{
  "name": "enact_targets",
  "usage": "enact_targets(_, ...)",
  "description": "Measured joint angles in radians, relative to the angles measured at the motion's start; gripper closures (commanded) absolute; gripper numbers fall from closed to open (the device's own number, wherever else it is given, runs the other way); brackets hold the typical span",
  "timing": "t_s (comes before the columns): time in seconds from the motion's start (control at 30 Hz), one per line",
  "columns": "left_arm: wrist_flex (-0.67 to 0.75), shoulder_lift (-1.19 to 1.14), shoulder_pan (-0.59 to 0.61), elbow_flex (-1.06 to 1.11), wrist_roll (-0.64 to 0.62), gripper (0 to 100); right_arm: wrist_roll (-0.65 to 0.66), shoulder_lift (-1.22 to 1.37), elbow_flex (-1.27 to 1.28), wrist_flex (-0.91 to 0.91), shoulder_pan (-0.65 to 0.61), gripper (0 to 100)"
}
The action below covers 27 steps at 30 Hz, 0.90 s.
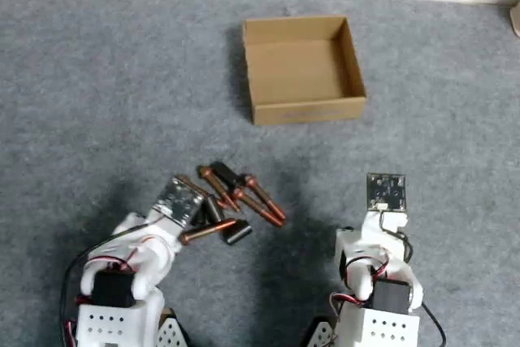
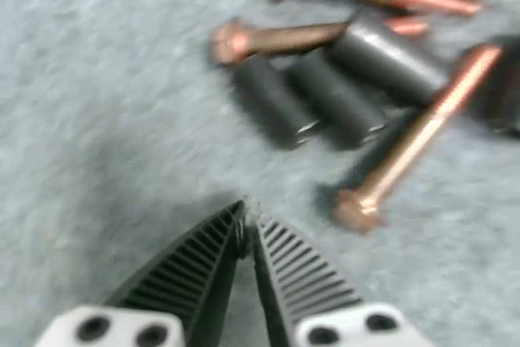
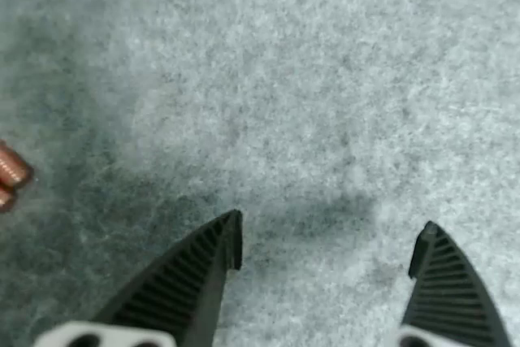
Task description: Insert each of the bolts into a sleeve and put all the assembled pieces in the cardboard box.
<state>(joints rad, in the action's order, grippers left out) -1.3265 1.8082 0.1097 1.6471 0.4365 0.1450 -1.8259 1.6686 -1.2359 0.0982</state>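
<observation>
Faintly, the cardboard box (image 1: 309,110) seems printed on its near wall, unreadable.

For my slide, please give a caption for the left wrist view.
Shut left gripper over grey carpet, near loose copper bolts and dark sleeves.

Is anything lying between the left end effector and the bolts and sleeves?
Nothing visible does. Bare grey carpet lies between the shut left end effector and the nearest copper-coloured metal bolt and dark cylindrical sleeve.
</observation>
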Motion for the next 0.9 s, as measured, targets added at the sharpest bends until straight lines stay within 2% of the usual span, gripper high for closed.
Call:
enact_targets(0.1, 0.04, 0.0, 0.061, -0.144, -0.031, 99, 0.0, 0.0, 0.0, 0.0, -0.003, 68.8)
enact_targets(0.17, 0.052, 0.0, 0.066, -0.272, -0.083, 99, 0.0, 0.0, 0.0, 0.0, -0.002, 68.8)
enact_targets(0.33, 0.058, 0.005, 0.068, -0.644, -0.107, 99, 0.0, 0.0, -0.006, 0.0, 0.038, 68.8)
enact_targets(0.43, 0.075, -0.08, 0.068, -0.756, -0.107, 99, 0.002, -0.009, -0.017, -0.032, 0.08, 68.8)
enact_targets(0.57, 0.117, -0.336, 0.009, -0.778, -0.107, 99, 0.097, -0.003, -0.017, 0.011, 0.206, 68.8)
enact_targets(0.67, 0.153, -0.617, -0.035, -0.809, -0.135, 99, 0.207, -0.002, -0.017, 0.112, 0.29, 68.8)
enact_targets(0.77, 0.173, -0.898, -0.037, -0.884, -0.262, 99, 0.239, 0.0, -0.017, 0.172, 0.278, 68.8)
enact_targets(0.9, 0.21, -1.215, -0.005, -0.97, -0.457, 99, 0.247, 0.005, -0.077, 0.133, 0.118, 68.8)
